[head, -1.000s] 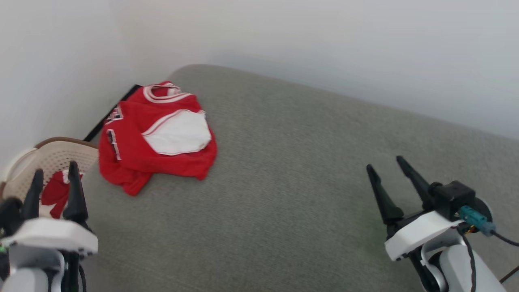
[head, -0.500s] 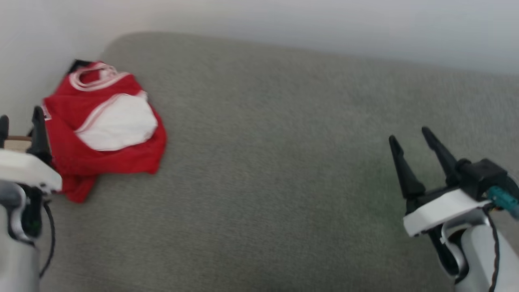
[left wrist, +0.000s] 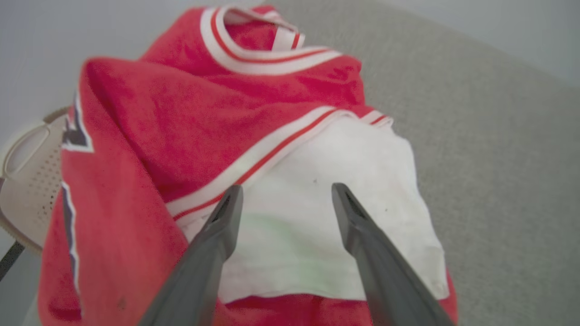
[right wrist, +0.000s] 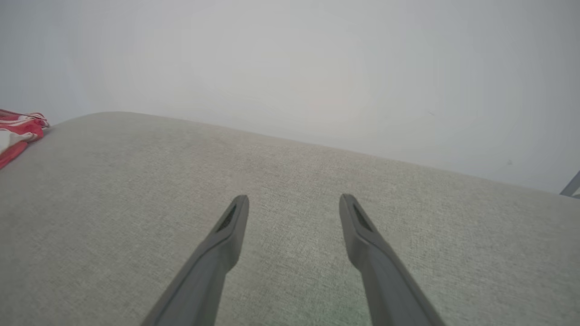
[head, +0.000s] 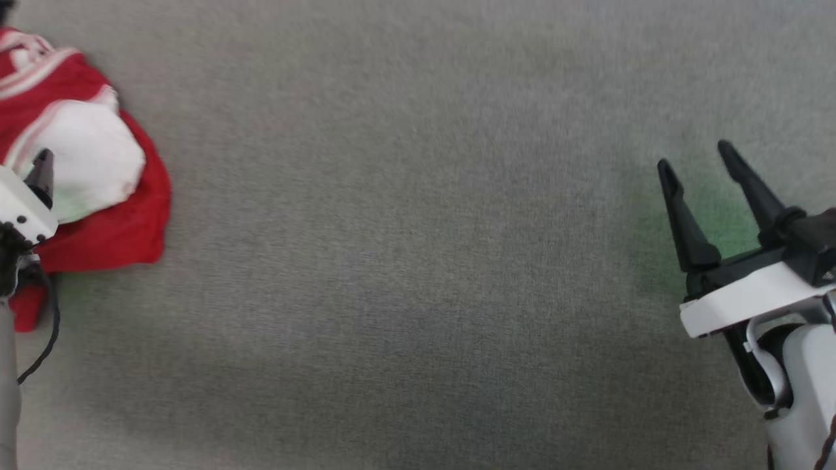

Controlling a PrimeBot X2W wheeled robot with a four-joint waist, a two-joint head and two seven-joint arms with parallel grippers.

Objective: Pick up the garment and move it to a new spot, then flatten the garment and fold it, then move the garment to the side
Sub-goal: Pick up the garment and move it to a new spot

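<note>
Left end effector [left wrist: 285, 192] is aiming at the garment [left wrist: 158, 136].
Spread and empty, it is hovering over the white sleeve [left wrist: 294, 235] to pinch; right end effector [head: 692, 153] is idling open, empty.

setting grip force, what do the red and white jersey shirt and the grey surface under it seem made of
Red and white jersey shirt: likely soft knit fabric, matte and slightly fuzzy; it lies in limp folds. Fibre can't be told. Grey surface: seems woven upholstery cloth, matte, with a fine speckled weave; its rounded edge in the right wrist view hints at padding.
</note>
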